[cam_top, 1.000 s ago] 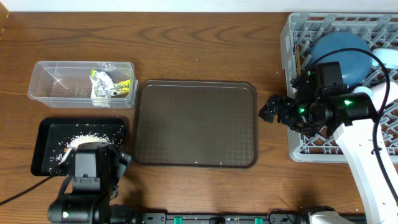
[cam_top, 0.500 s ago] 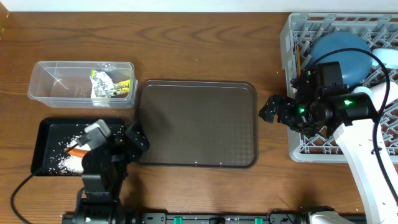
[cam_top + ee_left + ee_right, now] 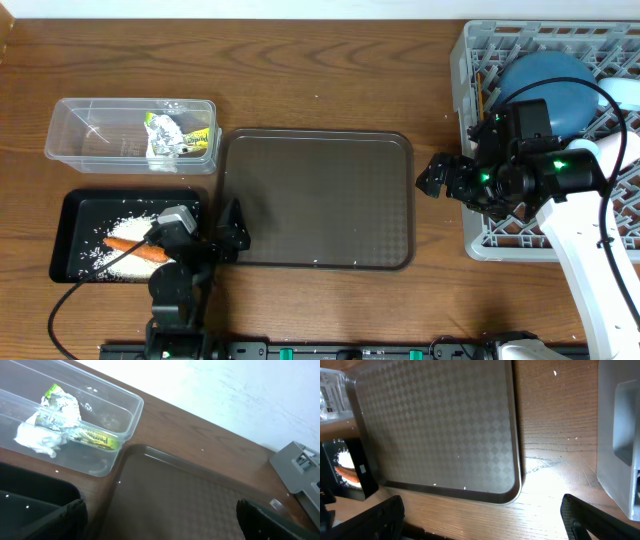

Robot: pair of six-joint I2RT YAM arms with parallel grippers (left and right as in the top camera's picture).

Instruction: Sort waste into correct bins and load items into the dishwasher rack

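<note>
The clear tub (image 3: 100,135) holds the silver and yellow-green wrapper (image 3: 178,135) and a white tissue (image 3: 37,442). White rice (image 3: 105,250) and an orange carrot (image 3: 135,248) lie in the black tray (image 3: 75,215). My left gripper (image 3: 232,228) is open and empty, well above the left edge of the brown serving tray (image 3: 315,200). The right gripper (image 3: 440,175) hangs open and empty between that tray and the grey dishwasher rack (image 3: 500,240). In the rack lie a dark-blue bowl (image 3: 545,75) and a light-blue bowl (image 3: 627,92).
The left wrist view shows the tub (image 3: 125,415), the wrapper (image 3: 62,405) and the serving tray (image 3: 200,505). In the right wrist view are the serving tray (image 3: 435,425), bare wood and the rack wall (image 3: 617,435). A thin wooden stick (image 3: 478,88) stands in the rack's left side.
My left arm has swung off the black tray to the right, over the serving tray's left edge, uncovering the carrot and rice. The right arm has stayed still.
</note>
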